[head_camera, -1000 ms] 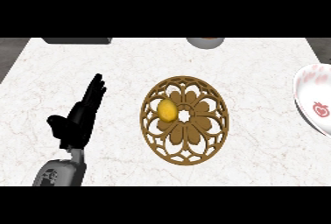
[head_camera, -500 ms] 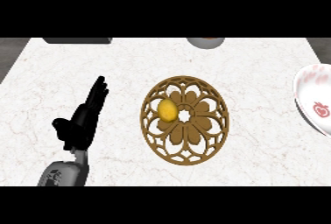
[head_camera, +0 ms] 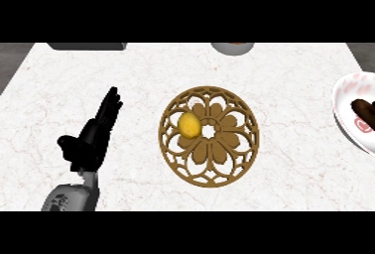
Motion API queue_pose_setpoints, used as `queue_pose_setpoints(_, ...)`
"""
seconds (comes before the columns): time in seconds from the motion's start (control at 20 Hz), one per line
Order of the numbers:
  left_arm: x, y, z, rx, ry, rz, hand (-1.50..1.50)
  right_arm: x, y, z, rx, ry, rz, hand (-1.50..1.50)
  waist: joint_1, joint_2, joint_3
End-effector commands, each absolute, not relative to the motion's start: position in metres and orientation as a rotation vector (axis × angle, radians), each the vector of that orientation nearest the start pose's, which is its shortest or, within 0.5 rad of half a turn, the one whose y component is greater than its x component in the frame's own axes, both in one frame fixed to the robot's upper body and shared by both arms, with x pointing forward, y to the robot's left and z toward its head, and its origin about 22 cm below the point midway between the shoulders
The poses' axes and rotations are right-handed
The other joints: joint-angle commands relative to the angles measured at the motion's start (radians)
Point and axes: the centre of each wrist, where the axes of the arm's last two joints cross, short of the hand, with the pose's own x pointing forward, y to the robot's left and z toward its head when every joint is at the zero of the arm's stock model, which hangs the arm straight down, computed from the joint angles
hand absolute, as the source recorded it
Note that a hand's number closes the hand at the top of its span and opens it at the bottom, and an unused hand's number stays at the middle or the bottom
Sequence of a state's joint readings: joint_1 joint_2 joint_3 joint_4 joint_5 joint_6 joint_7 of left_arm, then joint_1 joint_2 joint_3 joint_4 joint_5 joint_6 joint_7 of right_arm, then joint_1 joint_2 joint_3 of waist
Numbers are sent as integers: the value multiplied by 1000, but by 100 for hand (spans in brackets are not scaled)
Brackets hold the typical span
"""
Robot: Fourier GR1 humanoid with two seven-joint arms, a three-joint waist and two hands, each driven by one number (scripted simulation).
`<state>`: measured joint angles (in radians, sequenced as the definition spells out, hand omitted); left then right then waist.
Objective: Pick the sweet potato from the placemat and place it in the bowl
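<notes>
**Sweet potato on the placemat, left hand open beside it**

The yellow sweet potato (head_camera: 190,124) lies on the left part of the round brown placemat (head_camera: 210,136). The left hand (head_camera: 92,136) is left of the placemat, fingers straight, touching nothing. The white bowl (head_camera: 353,116) sits at the tabletop's (head_camera: 293,74) right edge, something dark inside.

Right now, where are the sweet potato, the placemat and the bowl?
sweet potato (head_camera: 190,124), head view, middle of its yellow body.
placemat (head_camera: 219,168), head view, brown lattice near its lower rim.
bowl (head_camera: 345,94), head view, pale rim at the right edge.
</notes>
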<state>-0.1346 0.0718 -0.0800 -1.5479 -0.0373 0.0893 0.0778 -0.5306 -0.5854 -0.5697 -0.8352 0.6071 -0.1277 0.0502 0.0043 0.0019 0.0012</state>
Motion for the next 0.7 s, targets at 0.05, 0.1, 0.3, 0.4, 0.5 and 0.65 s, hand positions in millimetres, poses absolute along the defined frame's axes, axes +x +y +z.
queue_pose_setpoints(0.05,257,206,20,64,-1586,-93,0,322,-474,113,-1147,-1413,-47,-150,-3,-5,-1)
queue_pose_setpoints(0.1,270,213,38,52,-1585,-114,0,323,-477,114,-1147,-1442,-71,-150,-1,-2,0)
queue_pose_setpoints(0.3,285,219,22,82,-1592,-112,0,302,-478,113,-1151,-1481,-178,-150,-17,-4,-2)
queue_pose_setpoints(0.4,278,230,31,62,-1587,-102,0,289,-499,136,-1097,-1496,-232,-150,-16,-6,-2)
queue_pose_setpoints(0.5,288,225,35,54,-1599,-100,0,288,-496,135,-1070,-1488,-267,-150,-12,-3,-2)
queue_pose_setpoints(0.65,270,239,7,82,-1590,-105,0,264,-496,140,-1006,-1503,-319,-150,-20,-6,-2)
